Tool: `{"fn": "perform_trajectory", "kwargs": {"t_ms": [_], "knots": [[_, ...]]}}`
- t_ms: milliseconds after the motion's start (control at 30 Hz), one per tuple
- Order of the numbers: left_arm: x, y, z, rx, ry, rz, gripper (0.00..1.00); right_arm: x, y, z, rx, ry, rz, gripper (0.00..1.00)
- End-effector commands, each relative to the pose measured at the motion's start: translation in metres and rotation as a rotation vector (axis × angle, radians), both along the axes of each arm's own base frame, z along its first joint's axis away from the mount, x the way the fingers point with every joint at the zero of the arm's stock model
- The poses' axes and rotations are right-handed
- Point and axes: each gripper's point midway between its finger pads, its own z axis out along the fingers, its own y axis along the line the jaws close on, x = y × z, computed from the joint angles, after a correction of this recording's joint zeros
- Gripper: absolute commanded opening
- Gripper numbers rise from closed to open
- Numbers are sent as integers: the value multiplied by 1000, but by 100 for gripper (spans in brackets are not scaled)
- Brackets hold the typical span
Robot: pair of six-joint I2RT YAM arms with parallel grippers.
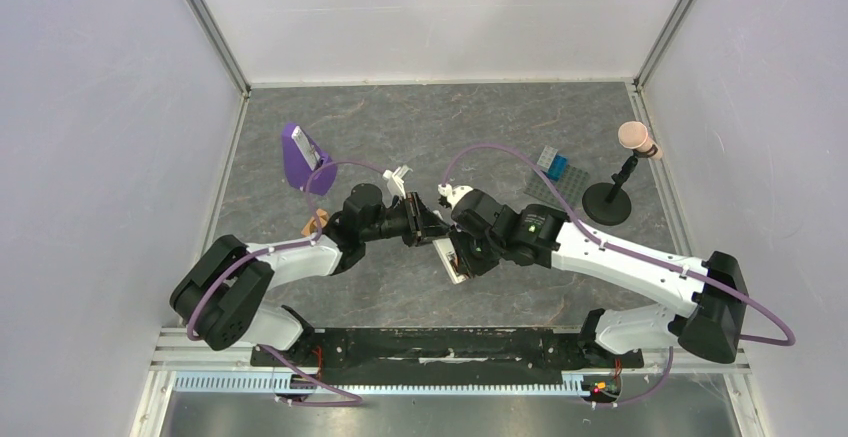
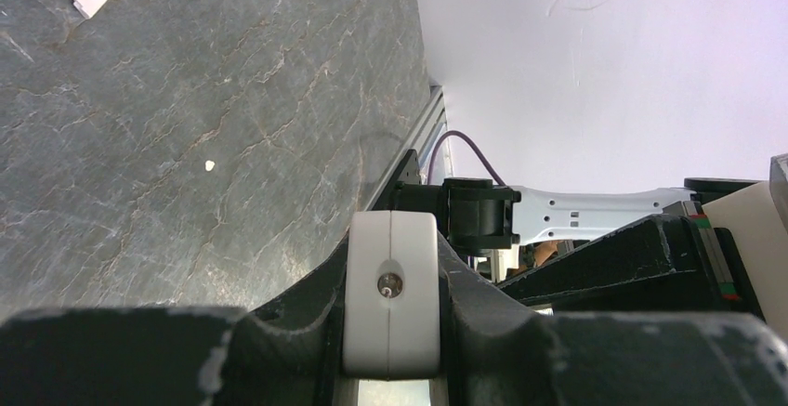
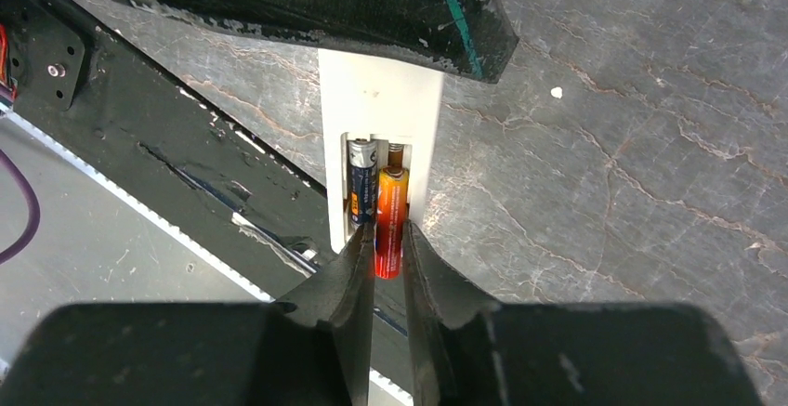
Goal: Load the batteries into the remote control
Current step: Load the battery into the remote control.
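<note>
While the left claw [image 2: 390, 257] is clamping the remote [image 3: 376, 99] by one end over the middle of the table [image 3: 604, 146], between the two arms, both batteries are lying side by side in its open bay. The dark battery [image 3: 361, 178] is sitting in its slot, and the orange battery [image 3: 391, 211] is sticking out past the remote's end. The right claw [image 3: 388, 239] is flanking that protruding end, fingers narrowly apart; whether they are pinching it I cannot tell.
</note>
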Motion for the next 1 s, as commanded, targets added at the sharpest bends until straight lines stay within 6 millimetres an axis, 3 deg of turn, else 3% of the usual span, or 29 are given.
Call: {"fn": "perform_trajectory", "kwargs": {"t_ms": [0, 267, 500, 767, 967], "knots": [[-4, -6, 22, -84, -26, -29, 2, 6, 6, 6, 53, -26, -25, 19], [-3, -6, 22, -86, -20, -25, 2, 15, 4, 25, 116, -67, -104, 22], [-3, -6, 27, -105, -3, -15, 2, 18, 6, 54, 247, -95, -177, 43], [4, -6, 63, -208, 43, 38, 2, 20, 1, 89, 552, -119, -355, 60], [9, -6, 96, -300, 115, 82, 2, 22, -10, 116, 761, -158, -448, 67]]}}
